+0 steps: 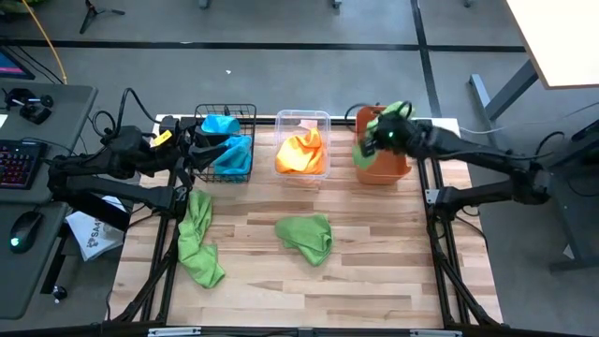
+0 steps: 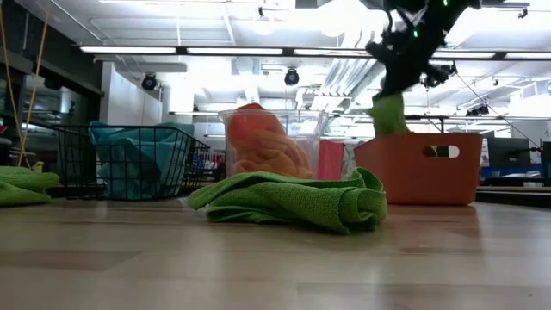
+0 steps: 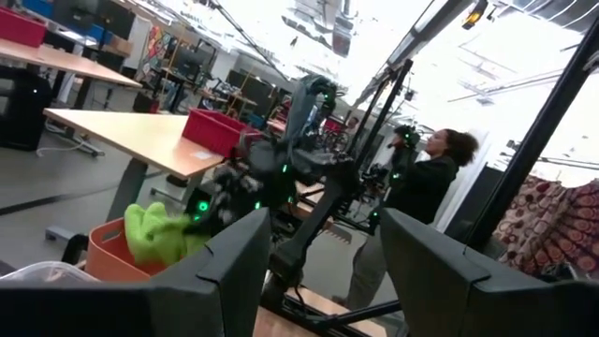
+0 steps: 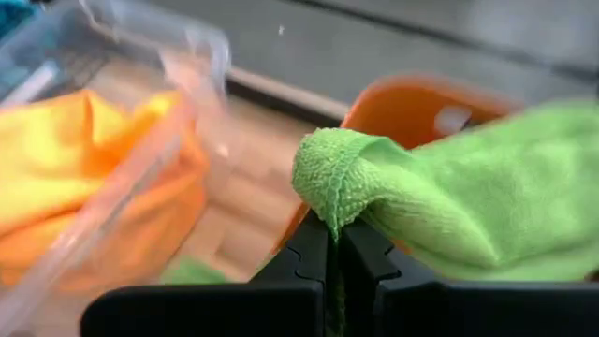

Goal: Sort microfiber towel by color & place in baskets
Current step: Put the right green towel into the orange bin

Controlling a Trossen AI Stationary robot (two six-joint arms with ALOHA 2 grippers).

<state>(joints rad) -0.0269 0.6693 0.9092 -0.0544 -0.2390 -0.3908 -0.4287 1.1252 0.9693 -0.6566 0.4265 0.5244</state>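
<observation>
My right gripper (image 1: pixel 372 142) is shut on a lime green towel (image 4: pixel 440 197) above the orange plastic bin (image 1: pixel 384 167) at the far right. Two more green towels lie on the table: one in the middle (image 1: pixel 306 236), one at the left (image 1: pixel 197 238). The black wire basket (image 1: pixel 226 142) holds turquoise towels. The clear tub (image 1: pixel 303 145) holds orange towels. My left gripper (image 3: pixel 323 271) is open and empty beside the wire basket, at the table's far left. My right gripper pinches a folded, hemmed edge of the green towel (image 4: pixel 329 208) between its two shut fingers. The rest of the towel hangs down from the fingers into the orange bin (image 2: pixel 389 114).
The three containers stand in a row along the table's far edge. A person (image 3: pixel 421 183) stands in the room beyond the table. A keyboard and a mouse lie on a side desk left of the table.
</observation>
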